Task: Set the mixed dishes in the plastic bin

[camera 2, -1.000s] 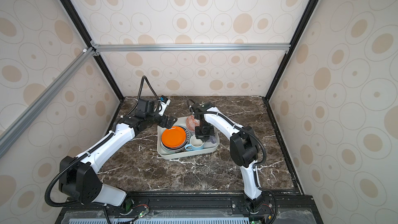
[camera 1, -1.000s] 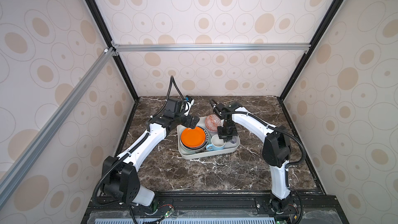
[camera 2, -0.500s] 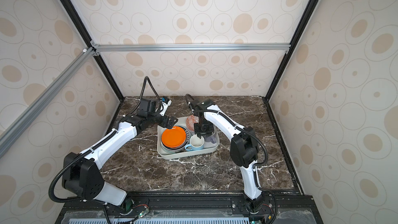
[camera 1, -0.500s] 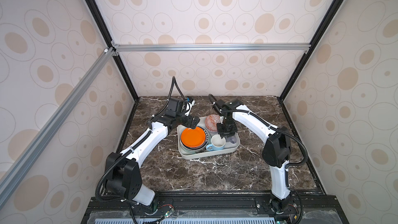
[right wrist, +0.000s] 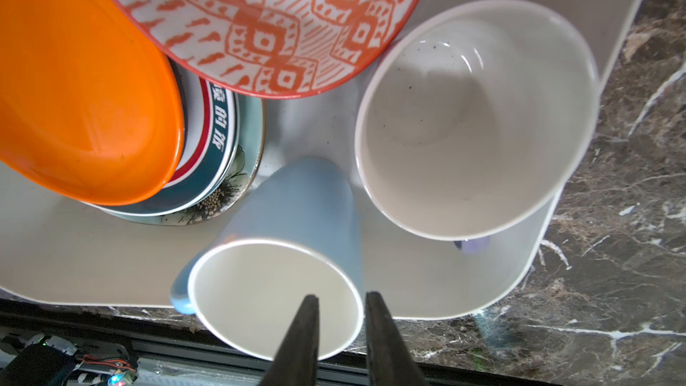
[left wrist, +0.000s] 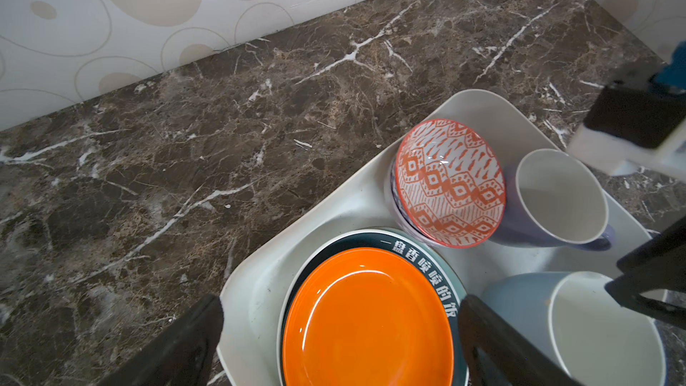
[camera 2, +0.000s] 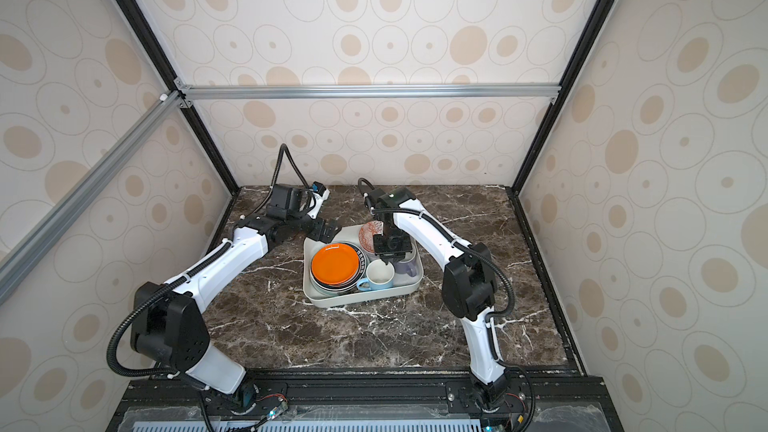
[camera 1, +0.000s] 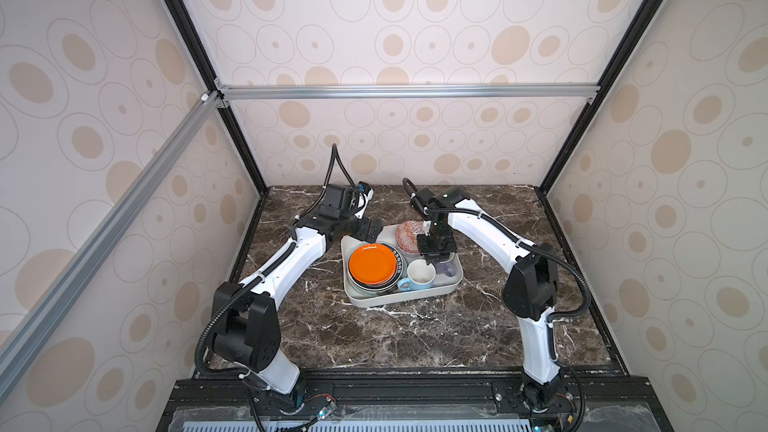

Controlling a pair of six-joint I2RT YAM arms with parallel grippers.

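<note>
The white plastic bin (camera 1: 399, 297) (camera 2: 361, 299) sits mid-table and holds the mixed dishes. An orange plate (camera 1: 372, 263) (left wrist: 367, 321) tops a stack that includes a teal flowered plate (right wrist: 230, 194). Behind it leans a red-patterned bowl (camera 1: 409, 232) (left wrist: 449, 183). A light blue mug (camera 1: 419, 275) (right wrist: 297, 202) and a lavender mug (camera 1: 446, 270) (right wrist: 475, 116) stand upright beside them. My right gripper (right wrist: 343, 297) (camera 1: 430, 260) is open a little, its fingers straddling the blue mug's rim without pinching it. My left gripper (left wrist: 341, 302) (camera 1: 368, 228) hangs wide open and empty over the bin's far left corner.
The bin rests on a dark marble table (camera 1: 415, 338) enclosed by patterned walls and black corner posts (camera 1: 249, 168). A black rail (camera 1: 395, 388) runs along the front edge. Part of my right arm (left wrist: 631, 124) shows at the edge of the left wrist view.
My right gripper has let go of the blue mug's rim and risen slightly above it. The left gripper, still open, has drawn back a little toward the far left.
</note>
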